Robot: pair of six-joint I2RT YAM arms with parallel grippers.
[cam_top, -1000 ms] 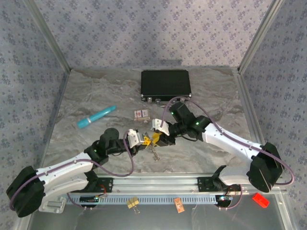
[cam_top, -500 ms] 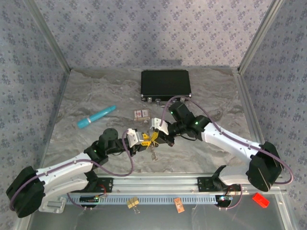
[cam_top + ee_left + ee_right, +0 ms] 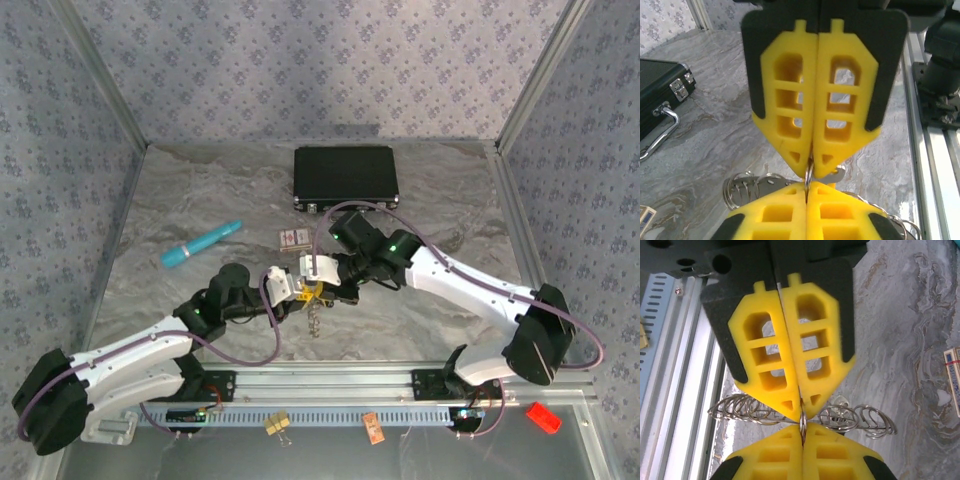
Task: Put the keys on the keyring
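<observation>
Left end effector (image 3: 298,291) and right end effector (image 3: 319,289) meet tip to tip at frame centre, both clamped closed on the thin keyring (image 3: 802,419), over the marbled tabletop (image 3: 430,200).

bright even light, faint shadows, mild close-up blur

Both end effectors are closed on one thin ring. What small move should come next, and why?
Probably open the right end effector slightly and regrip further along the keyring, the left end effector holding: both pinch the loop tip to tip, leaving little of it free.
</observation>
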